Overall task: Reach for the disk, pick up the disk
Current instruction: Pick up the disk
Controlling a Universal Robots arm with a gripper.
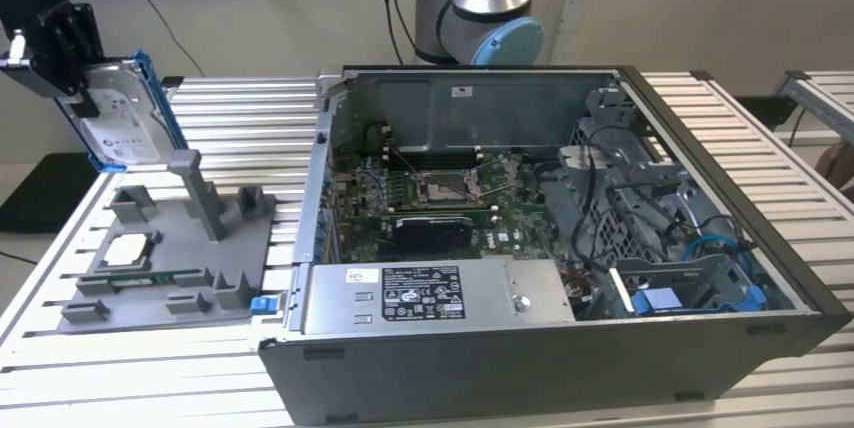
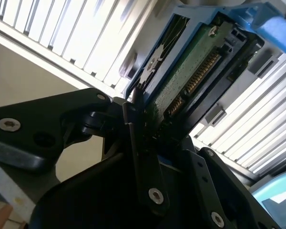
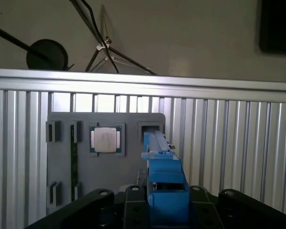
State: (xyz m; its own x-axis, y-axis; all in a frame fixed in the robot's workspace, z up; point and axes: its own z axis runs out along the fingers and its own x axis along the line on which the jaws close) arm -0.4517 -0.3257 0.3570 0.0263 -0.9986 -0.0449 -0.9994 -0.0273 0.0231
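Gripper at exterior view's far left, fingers clenched on disk. Disk in air, label face showing, blue bracket around edge, tilted, clear of slatted table. Grey fixture below it, nearer camera. In first wrist view, silver chip sits in fixture pocket beside disk's blue edge. Open computer case to exterior view's right, well apart.
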